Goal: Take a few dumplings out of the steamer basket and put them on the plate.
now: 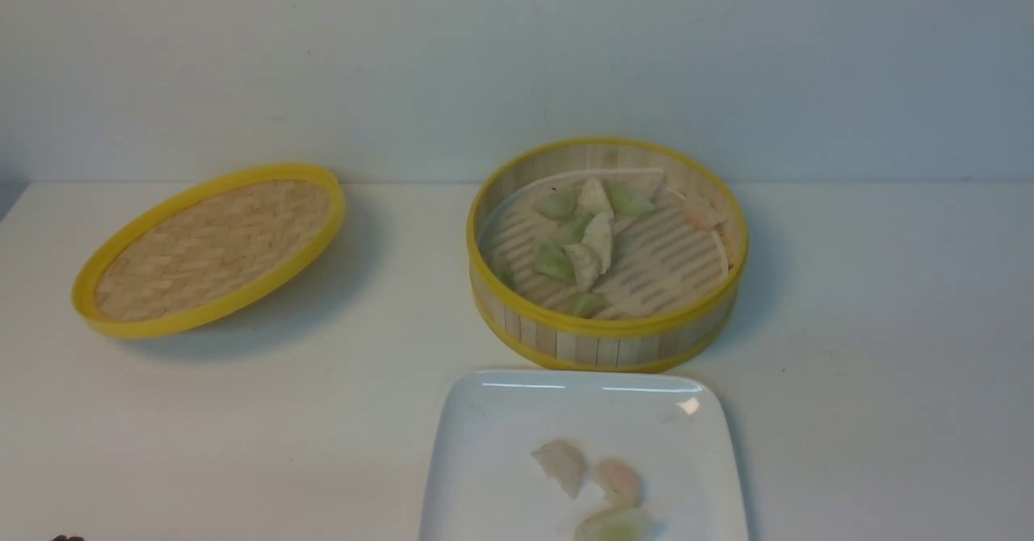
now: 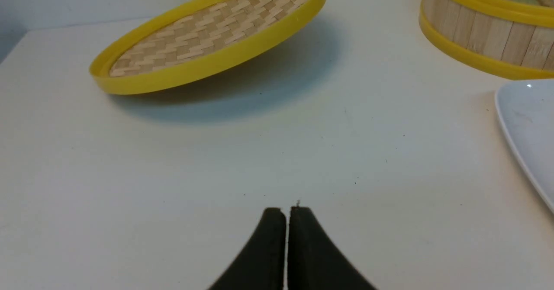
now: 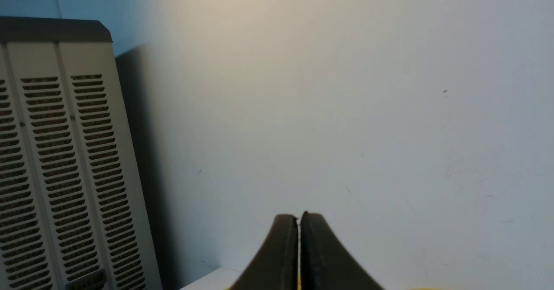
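Note:
The steamer basket (image 1: 606, 339) stands at the table's middle back and holds several pale and green dumplings (image 1: 598, 238). Its wall also shows in the left wrist view (image 2: 480, 34). The white plate (image 1: 501, 436) lies in front of it with three dumplings (image 1: 618, 480) near its middle. The plate's edge shows in the left wrist view (image 2: 526, 134). My left gripper (image 2: 287, 210) is shut and empty, low over bare table to the left of the plate. My right gripper (image 3: 299, 215) is shut and empty, raised and facing the wall. Neither gripper shows in the front view.
The flat woven lid (image 1: 210, 250) with a yellow rim rests tilted at the back left, also in the left wrist view (image 2: 212, 34). A beige vented appliance (image 3: 56, 173) stands against the wall in the right wrist view.

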Robot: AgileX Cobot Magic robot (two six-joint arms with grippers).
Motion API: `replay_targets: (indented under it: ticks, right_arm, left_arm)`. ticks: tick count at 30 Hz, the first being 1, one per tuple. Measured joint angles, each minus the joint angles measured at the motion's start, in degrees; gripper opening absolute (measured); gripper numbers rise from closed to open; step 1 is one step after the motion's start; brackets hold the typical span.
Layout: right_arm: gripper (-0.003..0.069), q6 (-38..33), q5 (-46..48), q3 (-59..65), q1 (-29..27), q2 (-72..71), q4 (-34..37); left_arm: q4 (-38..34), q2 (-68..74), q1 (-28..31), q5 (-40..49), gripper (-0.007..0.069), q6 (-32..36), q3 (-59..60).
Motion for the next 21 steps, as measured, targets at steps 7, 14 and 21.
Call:
replay_targets:
  ticks: [7,14,21]
  right_arm:
    - [-0.0001,0.2,0.0,0.0,0.0,0.0,0.0]
    - [-0.0001,0.2,1.3,0.1,-0.2,0.0,-1.0]
    - [-0.0001,-0.9,5.8,6.4,-12.5,-0.1,-2.4]
  left_arm:
    - [0.0,0.0,0.0,0.0,-0.0006,0.0,0.0]
    - [0.0,0.0,0.0,0.0,-0.0006,0.0,0.0]
    - [0.0,0.0,0.0,0.0,-0.0006,0.0,0.0]
